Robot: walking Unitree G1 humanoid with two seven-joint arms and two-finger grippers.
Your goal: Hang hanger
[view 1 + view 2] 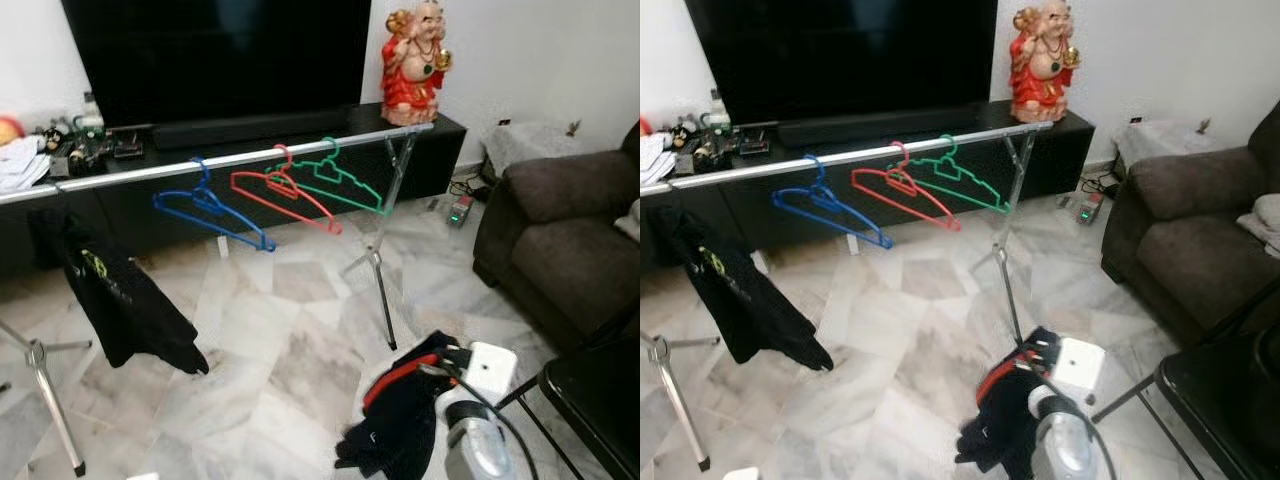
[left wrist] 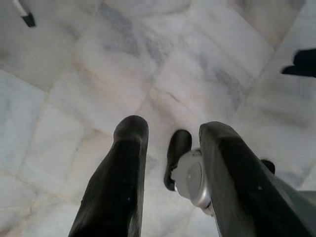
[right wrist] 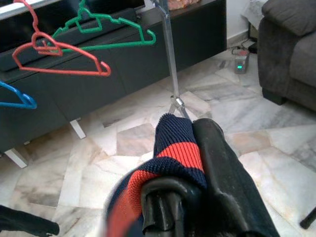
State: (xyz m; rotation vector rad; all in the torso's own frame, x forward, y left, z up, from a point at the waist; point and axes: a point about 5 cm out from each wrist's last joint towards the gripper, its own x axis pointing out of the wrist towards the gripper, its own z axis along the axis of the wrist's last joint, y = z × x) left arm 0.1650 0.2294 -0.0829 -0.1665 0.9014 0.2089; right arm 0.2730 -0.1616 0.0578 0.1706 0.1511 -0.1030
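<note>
Hangers, three of them, already sit on the rail, but nearest the robot the right tool (image 3: pixel 197 163) is clamped on a navy-and-red striped garment (image 1: pixel 400 410), held low over the marble floor (image 1: pixel 270 360), while the left tool (image 2: pixel 170 148) hangs with fingers apart. Farther off, the rail (image 1: pixel 240 158) carries blue (image 1: pixel 212 212), red (image 1: pixel 285 190) and green hangers (image 1: pixel 335 178) bare beside a black shirt (image 1: pixel 120 295), so dressing and hanging likely remains.
</note>
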